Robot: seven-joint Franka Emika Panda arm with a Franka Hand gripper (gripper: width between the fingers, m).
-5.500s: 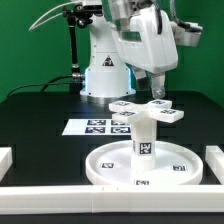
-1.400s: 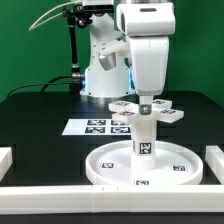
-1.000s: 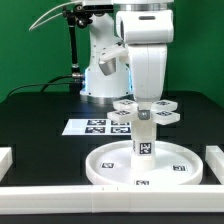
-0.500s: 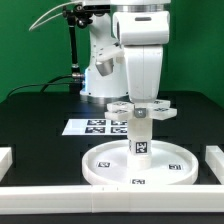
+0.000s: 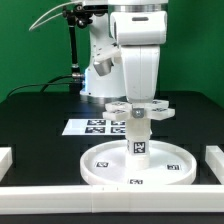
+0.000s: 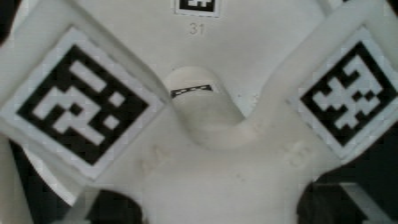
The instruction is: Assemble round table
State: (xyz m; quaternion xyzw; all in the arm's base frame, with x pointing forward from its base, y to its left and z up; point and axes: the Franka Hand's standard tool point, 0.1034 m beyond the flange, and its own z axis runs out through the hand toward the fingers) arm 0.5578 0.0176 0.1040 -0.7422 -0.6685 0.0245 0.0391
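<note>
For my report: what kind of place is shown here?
Probably a robotics lab test bench: a green backdrop, a black table, a marker board with printed tags, and white border rails around the round table kit.

I'm seeing the black table top (image 5: 40, 115) spreading across the whole scene. The marker board (image 5: 88, 127) is lying flat on it, left of centre in the exterior view, showing its printed black-and-white tags. White border rails are sitting on the table: one long rail (image 5: 60, 189) is running along the near edge, a short piece (image 5: 4, 158) is standing at the exterior view's left, another (image 5: 215, 160) at its right. Green wall (image 5: 30, 45) is filling the background.
</note>
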